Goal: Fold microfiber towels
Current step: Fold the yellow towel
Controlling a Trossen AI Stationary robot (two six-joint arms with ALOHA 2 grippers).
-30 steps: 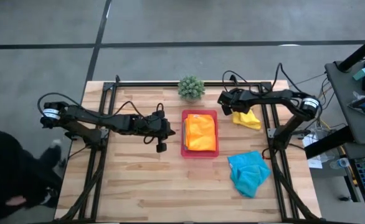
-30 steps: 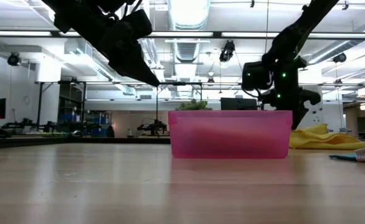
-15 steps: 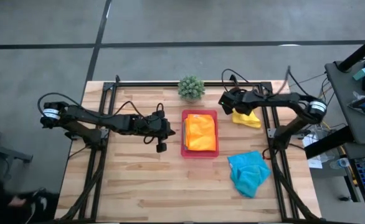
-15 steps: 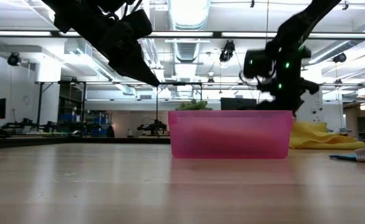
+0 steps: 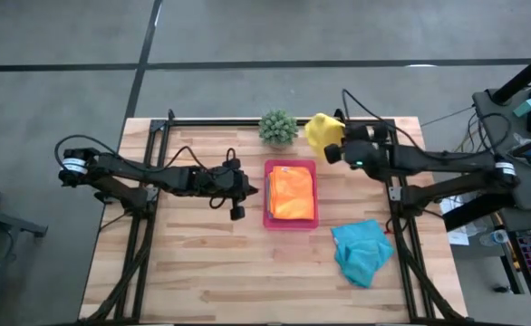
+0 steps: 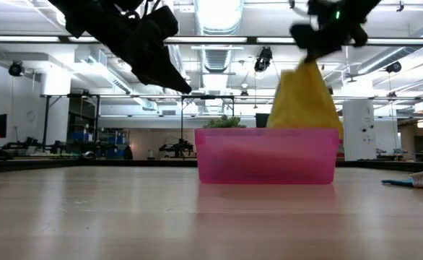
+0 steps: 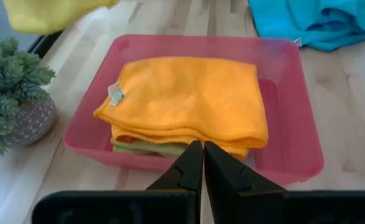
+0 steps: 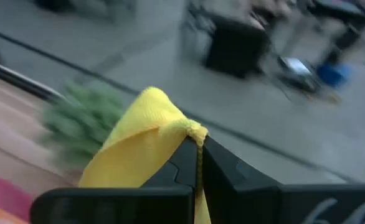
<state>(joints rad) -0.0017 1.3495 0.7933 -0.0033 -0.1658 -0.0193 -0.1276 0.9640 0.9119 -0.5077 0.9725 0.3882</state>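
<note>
We judge the step in hand to be fetching the next cloth for folding: the right gripper [image 8: 198,152] has its jaws clamped on an edge of the soft yellow microfiber towel [image 5: 321,130], which hangs high above the far tabletop [image 5: 193,263] beside the small spiky green potted plant [image 5: 278,127]. The left gripper [image 7: 202,163], jaws together and empty, waits just beside the pink rectangular tray [image 5: 271,220] (folded orange towel [image 5: 292,192] on top). Next, we reckon, it must be carried over the pink tray; the crumpled turquoise towel [image 5: 362,250] awaits.

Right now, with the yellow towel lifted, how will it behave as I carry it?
Likely floppy: the yellow towel hangs limp from the right gripper. Probably light, held by one pinched edge. It may sway or drag over the pink tray.
</note>
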